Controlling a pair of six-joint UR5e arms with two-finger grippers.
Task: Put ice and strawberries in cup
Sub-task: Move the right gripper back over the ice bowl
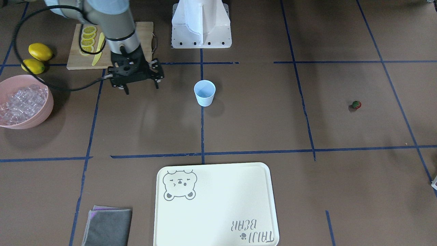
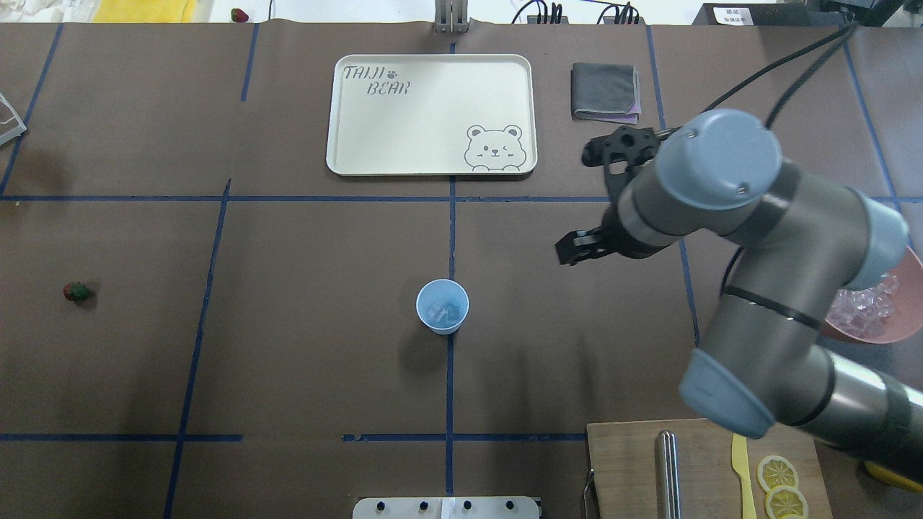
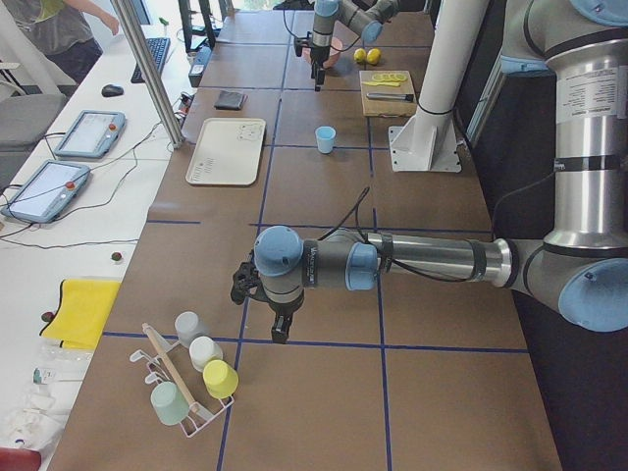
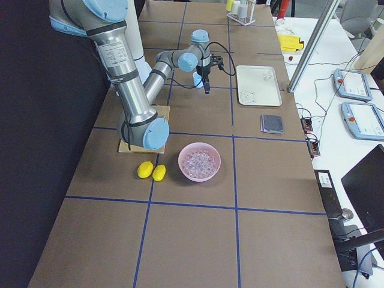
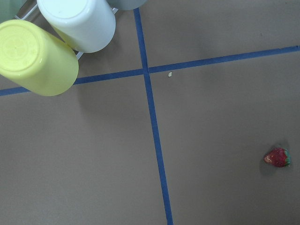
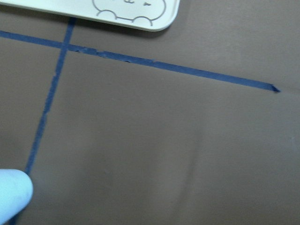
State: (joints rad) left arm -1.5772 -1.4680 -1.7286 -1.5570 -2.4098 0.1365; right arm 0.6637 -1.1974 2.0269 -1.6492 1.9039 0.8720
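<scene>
Ice is sitting in the cup, apparently two cubes. The strawberry is lying well apart, not yet loaded. Right gripper is hanging spread, empty; left gripper: cannot tell.

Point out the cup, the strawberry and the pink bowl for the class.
cup (image 1: 205, 98): front-facing view, on its light blue outer wall.
strawberry (image 1: 356, 105): front-facing view, on its red body.
bowl (image 1: 42, 118): front-facing view, on its pink outer wall, below the rim.
</scene>
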